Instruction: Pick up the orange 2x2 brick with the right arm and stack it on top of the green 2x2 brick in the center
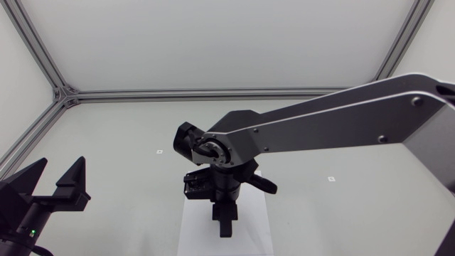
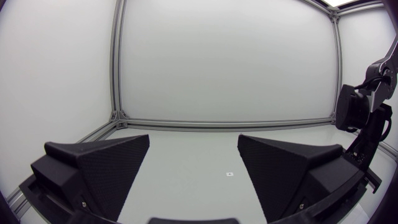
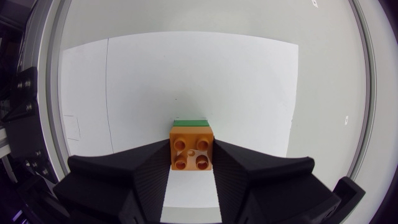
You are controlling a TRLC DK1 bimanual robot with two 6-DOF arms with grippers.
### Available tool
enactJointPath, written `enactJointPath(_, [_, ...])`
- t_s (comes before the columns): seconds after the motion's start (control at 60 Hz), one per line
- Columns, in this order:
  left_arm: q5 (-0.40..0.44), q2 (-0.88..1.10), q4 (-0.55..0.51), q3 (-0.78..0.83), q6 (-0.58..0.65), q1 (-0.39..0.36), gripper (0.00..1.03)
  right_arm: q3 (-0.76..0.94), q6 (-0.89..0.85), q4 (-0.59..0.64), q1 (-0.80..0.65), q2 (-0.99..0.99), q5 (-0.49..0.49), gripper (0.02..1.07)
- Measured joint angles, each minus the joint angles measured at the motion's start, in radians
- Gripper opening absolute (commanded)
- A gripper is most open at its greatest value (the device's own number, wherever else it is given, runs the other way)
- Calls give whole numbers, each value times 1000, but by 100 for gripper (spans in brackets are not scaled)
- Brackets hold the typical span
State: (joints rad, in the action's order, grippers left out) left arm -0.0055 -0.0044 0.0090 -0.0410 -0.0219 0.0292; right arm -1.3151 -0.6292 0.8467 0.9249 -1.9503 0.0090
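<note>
Seeing the right arm [image 1: 334, 124] in from the right edge, reaching across to table center, with the right gripper [image 3: 193, 163] pointed down over a white sheet [image 3: 186, 74]. Fingers [image 3: 143, 171] clamped on the orange 2x2 brick [image 3: 193, 149], one pad on each side, studs facing the wrist camera. Green 2x2 brick [image 3: 190, 123] directly beneath, only a thin green strip showing past the orange's far edge. Can't tell whether seated together or just apart. Both over the sheet, around mid-width. Not visible from the head view: hidden under the right wrist. Left gripper [image 1: 58, 163] sitting at the near left of the table [image 1: 341, 206], well apart from the sheet and the bricks, fingers spread wide and pointing toward the far side. Small square markers [image 1: 159, 151] on the table on either side of the sheet, one to the left, one to the right.
</note>
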Motion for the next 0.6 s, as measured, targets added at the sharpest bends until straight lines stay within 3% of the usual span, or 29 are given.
enactJointPath(0.383, [0,0,0,0,0,0,99,-15,0,14,-42,-21,-62,17])
enactJointPath(0.6, [0,0,0,0,0,0,99,10,16,-15,-31,-6,-36,16])
